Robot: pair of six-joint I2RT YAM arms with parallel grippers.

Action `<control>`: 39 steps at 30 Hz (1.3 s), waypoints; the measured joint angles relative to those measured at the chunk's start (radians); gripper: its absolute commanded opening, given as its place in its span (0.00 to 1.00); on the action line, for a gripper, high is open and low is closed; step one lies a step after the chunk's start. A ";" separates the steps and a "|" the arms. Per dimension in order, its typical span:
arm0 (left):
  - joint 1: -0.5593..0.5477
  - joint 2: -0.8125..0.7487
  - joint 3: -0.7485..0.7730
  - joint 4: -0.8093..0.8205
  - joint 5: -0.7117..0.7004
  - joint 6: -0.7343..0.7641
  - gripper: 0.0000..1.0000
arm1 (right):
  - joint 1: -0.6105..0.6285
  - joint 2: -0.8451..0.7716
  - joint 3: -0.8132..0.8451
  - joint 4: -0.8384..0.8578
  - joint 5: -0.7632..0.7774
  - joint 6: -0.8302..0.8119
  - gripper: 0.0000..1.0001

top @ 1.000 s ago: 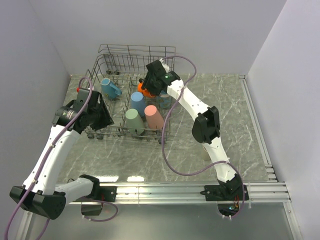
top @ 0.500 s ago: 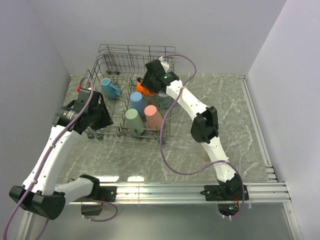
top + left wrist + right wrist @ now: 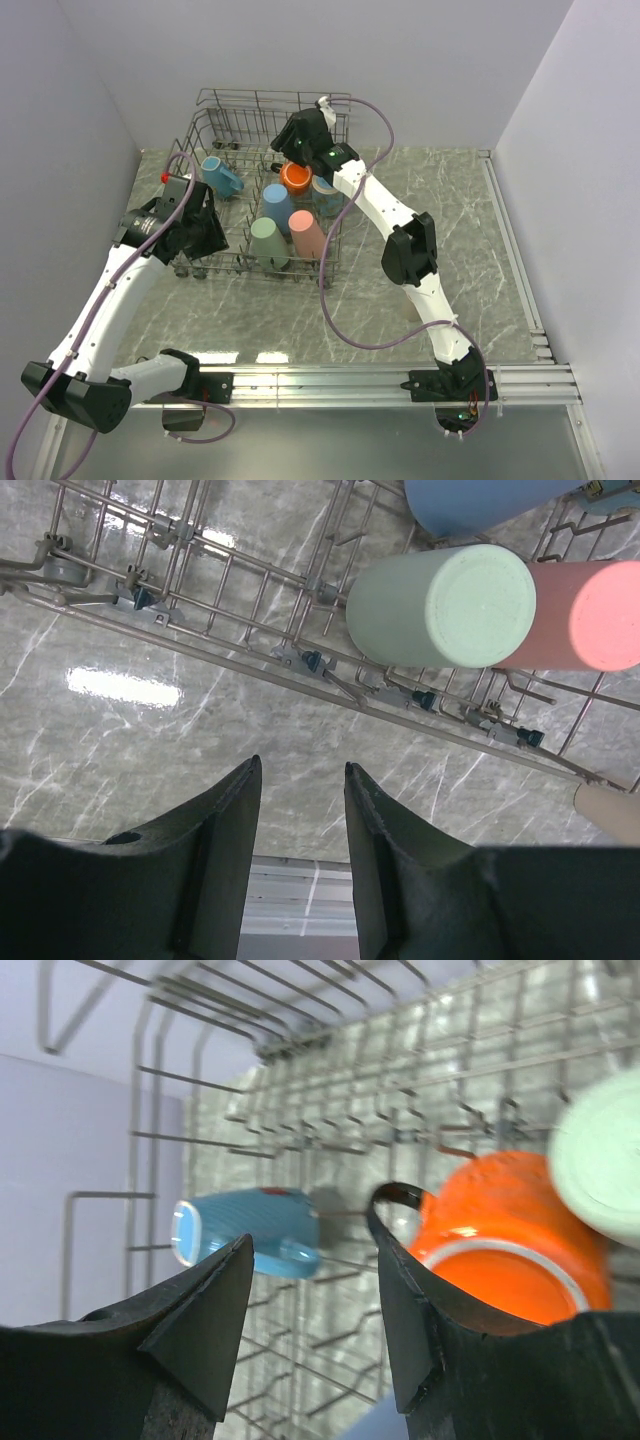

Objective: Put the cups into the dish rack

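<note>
Fingers, right gripper (image 3: 312,1218): mine, spread apart with nothing between them. The orange mug sits just beside one finger and is not gripped.
Fingers, left gripper (image 3: 300,770): mine, parted, nothing held. They hover over bare table just outside the rack's near rim.
Change, right side: a second ago I was down on the orange mug. I have now drawn up and back to the top centre of the overhead view, and the mug stayed behind.
Change, left side: next to nothing.
Item, orange mug (image 3: 294,178): inside the rack, centre of the overhead view, free of my fingers. I cannot tell which way up it is.
Item, pale cup (image 3: 325,195): just right of the orange mug.
Item, blue cup (image 3: 277,205): directly below the orange mug in frame, bottom up.
Item, green cup (image 3: 266,240): lower again, bottom up, beside the pink cup (image 3: 305,232).
Item, blue mug (image 3: 220,175): bottom up at the rack's left.
Item, beige thing (image 3: 610,815): lower right edge of the left wrist view, outside the rim. Possibly a cup, but too little of it shows.
Holder, dish rack (image 3: 270,95): upper centre of the overhead view, standing on the table (image 3: 450,220).
Reading: I judge the orange mug loaded and my right side free for the next piece. The beige thing may be what remains.
</note>
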 measured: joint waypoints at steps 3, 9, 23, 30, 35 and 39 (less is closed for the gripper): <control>0.000 0.001 0.000 -0.001 -0.003 0.000 0.45 | 0.000 0.000 0.000 0.034 -0.012 0.003 0.61; 0.000 0.007 0.006 -0.005 -0.009 0.000 0.44 | 0.000 0.000 0.000 0.094 -0.019 0.000 0.64; -0.002 0.019 0.039 0.005 0.008 0.000 0.42 | -0.102 -0.538 -0.422 0.010 0.089 -0.196 0.65; -0.037 0.025 0.039 0.044 0.063 0.000 0.44 | -0.179 -1.028 -0.724 -0.238 0.276 -0.200 0.58; -0.090 0.057 0.039 0.084 0.100 0.000 0.43 | -0.230 -1.286 -1.149 -0.401 0.234 -0.098 0.59; -0.148 0.109 0.044 0.113 0.124 0.000 0.43 | -0.288 -1.390 -1.454 -0.494 0.152 -0.026 0.59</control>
